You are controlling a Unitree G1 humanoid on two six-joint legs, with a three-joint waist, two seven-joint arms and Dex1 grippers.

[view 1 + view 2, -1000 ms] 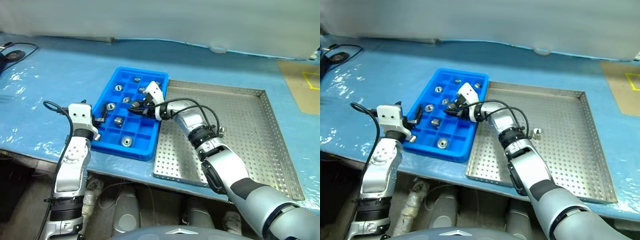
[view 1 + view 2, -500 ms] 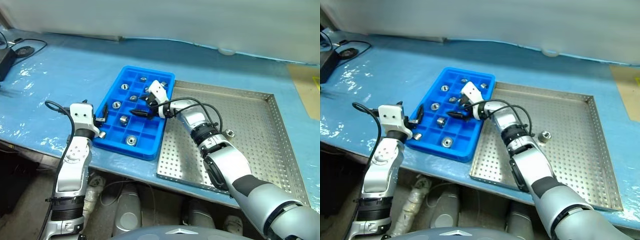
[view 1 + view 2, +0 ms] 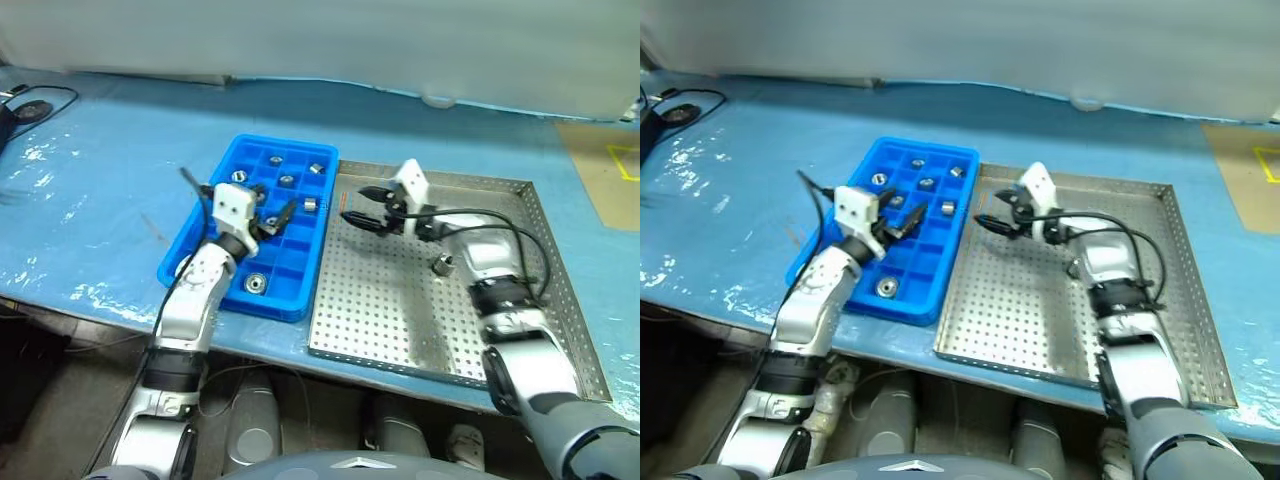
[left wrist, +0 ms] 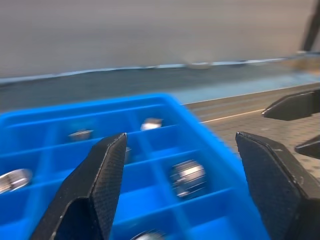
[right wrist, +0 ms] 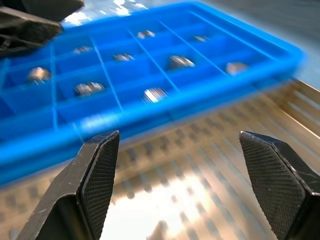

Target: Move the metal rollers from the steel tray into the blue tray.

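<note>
The blue tray [image 3: 222, 250] lies to the left of the steel tray [image 3: 500, 300], and the two touch. Several metal rollers [image 3: 309, 204] lie in its compartments. One roller [image 3: 440, 263] rests on the steel tray's perforated floor, beside my right forearm. My left gripper [image 3: 278, 215] hovers over the middle of the blue tray, open and empty, as the left wrist view [image 4: 181, 137] confirms. My right gripper [image 3: 362, 205] is over the steel tray's back left part, close to the blue tray. It is open with nothing between its fingers [image 5: 100, 170].
Both trays sit on a table under a blue cover [image 3: 120, 150]. A black cable and a round black part [image 3: 30, 105] lie at its far left. A small white object [image 3: 435, 100] sits at the back edge. The table's front edge runs just below the trays.
My right gripper opened wider and swung right, from above the blue tray to above the steel tray. My left gripper swung right from the blue tray's left rim to over its middle.
</note>
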